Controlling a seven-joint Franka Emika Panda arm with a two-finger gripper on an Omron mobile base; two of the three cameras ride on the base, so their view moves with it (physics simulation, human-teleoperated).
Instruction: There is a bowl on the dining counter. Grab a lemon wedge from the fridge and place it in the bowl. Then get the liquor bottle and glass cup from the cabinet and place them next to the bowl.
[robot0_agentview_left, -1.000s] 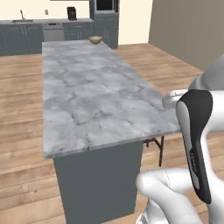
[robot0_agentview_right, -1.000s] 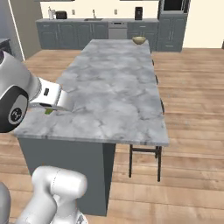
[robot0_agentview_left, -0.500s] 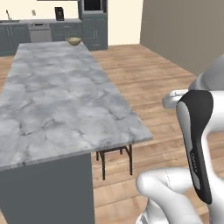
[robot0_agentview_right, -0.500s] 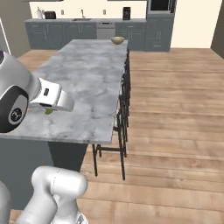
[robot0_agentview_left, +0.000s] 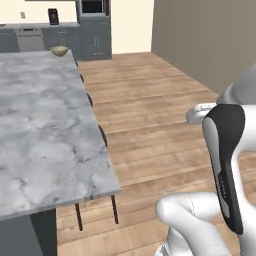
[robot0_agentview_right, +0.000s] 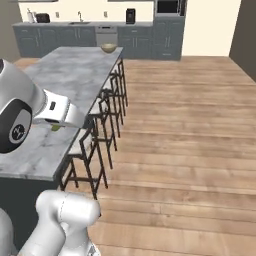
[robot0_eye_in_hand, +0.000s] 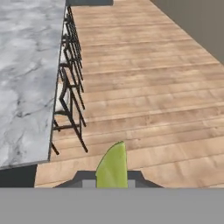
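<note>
My base swings right since a second ago: desk (robot0_agentview_left: 45, 130) slides toward left of both base views, bowl (robot0_agentview_left: 59, 50) with it. Wood floor (robot0_agentview_right: 190, 130) and stools (robot0_agentview_right: 95, 135) along desk edge come into sight.

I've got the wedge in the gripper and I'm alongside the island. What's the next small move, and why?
Probably keep driving along the dining counter toward its far end. The gripper is shut on the lemon wedge, but the bowl sits at the far end of the top, apparently well beyond the arm. The stools line this side, so stay off them while closing in.
</note>
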